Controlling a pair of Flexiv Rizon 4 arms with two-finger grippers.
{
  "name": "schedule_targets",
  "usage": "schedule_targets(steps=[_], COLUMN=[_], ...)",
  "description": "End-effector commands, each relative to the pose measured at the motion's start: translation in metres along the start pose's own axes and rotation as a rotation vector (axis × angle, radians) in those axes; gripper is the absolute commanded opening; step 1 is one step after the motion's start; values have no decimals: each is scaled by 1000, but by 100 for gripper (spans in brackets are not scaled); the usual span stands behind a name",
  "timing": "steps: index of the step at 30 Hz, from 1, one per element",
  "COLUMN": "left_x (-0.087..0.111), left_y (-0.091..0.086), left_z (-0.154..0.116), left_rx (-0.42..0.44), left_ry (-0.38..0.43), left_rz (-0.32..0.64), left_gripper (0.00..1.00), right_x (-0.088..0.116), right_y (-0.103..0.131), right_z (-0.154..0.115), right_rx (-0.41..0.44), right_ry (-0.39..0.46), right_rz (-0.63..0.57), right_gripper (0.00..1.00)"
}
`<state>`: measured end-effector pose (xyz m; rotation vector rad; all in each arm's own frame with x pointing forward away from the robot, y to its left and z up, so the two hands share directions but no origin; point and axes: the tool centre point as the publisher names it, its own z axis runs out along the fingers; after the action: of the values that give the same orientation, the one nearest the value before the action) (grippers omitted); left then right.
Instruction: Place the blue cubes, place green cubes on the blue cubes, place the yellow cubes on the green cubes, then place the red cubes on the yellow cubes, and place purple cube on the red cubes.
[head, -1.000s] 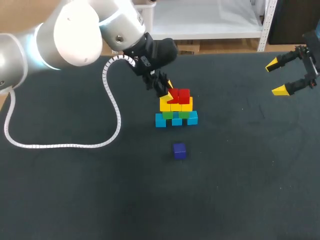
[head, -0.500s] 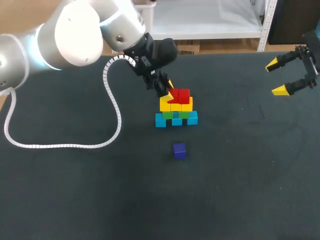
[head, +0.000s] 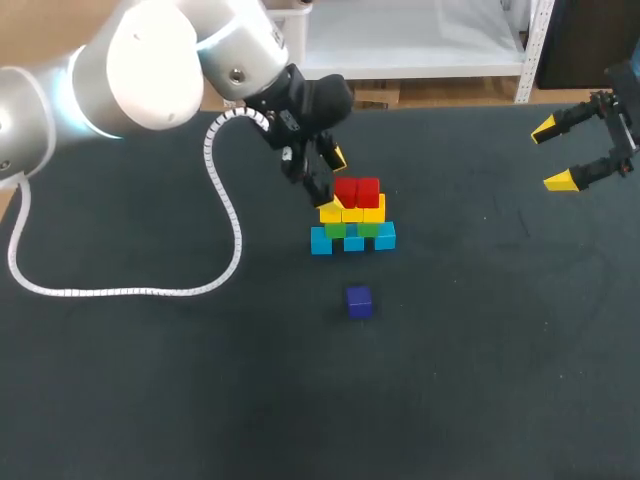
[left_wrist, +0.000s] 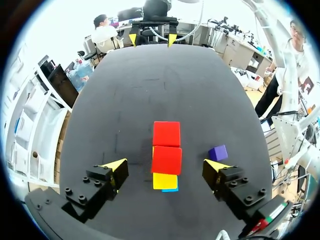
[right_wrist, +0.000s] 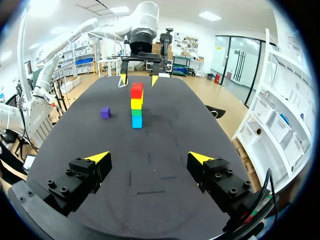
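Note:
The cube stack stands mid-table: a blue row (head: 352, 240), green cubes (head: 349, 229), yellow cubes (head: 352, 212) and two red cubes (head: 357, 190) on top. My left gripper (head: 332, 180) is open at the stack's left side, level with the red cubes. From the left wrist, the near red cube (left_wrist: 166, 160) lies between the spread fingers, untouched, with the second red cube (left_wrist: 166, 134) just beyond. The purple cube (head: 359, 301) rests alone on the table in front of the stack, also visible as a purple cube (left_wrist: 217, 152). My right gripper (head: 553, 154) hangs open and empty at the far right.
A white coiled cable (head: 225, 215) from my left arm loops across the left part of the dark table (head: 480, 350). From the right wrist, the stack (right_wrist: 136, 106) and the purple cube (right_wrist: 105, 112) sit far ahead of my right gripper (right_wrist: 150, 157).
My left gripper has spread its fingers and let go of the red cube, which stays on top of the stack. The right arm has not moved.

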<state>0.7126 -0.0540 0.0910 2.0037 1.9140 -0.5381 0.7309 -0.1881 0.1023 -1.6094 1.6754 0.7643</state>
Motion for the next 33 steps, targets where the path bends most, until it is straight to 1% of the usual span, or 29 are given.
schedule_targets(steps=[1,3,6,10,15,19,20,23,24,26,29,30,31,32,33], left_x=[6,10,19,28,39,48,49,46,44,38,26,21,16,12,8], left_y=[-8,-10,-16,-29,-60,-89,-97,-119,-125,-134,-148,-151,-155,-158,-160], left_z=[-17,-28,-49,-73,-92,-98,-98,-91,-88,-78,-58,-50,-40,-32,-25], left_rx=[-33,-50,-77,-104,-117,-118,-119,-105,-112,-112,-134,-145,-135,-142,-156], left_ry=[-26,-38,-26,-15,-17,-33,-48,-52,-72,-74,-101,-107,-108,-131,-135], left_rz=[24,45,43,44,26,20,11,40,41,41,11,9,-4,-30,-33], left_gripper=[100,100,100,100,100,100,100,100,100,100,100,100,100,100,100], right_x=[0,0,0,0,0,0,0,0,0,0,0,0,0,0,0], right_y=[0,0,0,0,0,0,0,0,0,0,0,0,0,0,0], right_z=[0,0,0,0,0,0,0,0,0,0,0,0,0,0,0], right_rx=[0,0,0,0,0,0,0,0,0,0,0,0,0,0,0], right_ry=[-1,-1,-1,-1,-1,-1,-1,-1,-1,-1,-1,-1,-1,-1,-1], right_rz=[-1,-1,-1,-1,-1,-1,-1,-1,-1,-1,-1,-1,-1,-1,-1], right_gripper=[100,100,100,100,100,100,100,100,100,100,100,100,100,100,100])
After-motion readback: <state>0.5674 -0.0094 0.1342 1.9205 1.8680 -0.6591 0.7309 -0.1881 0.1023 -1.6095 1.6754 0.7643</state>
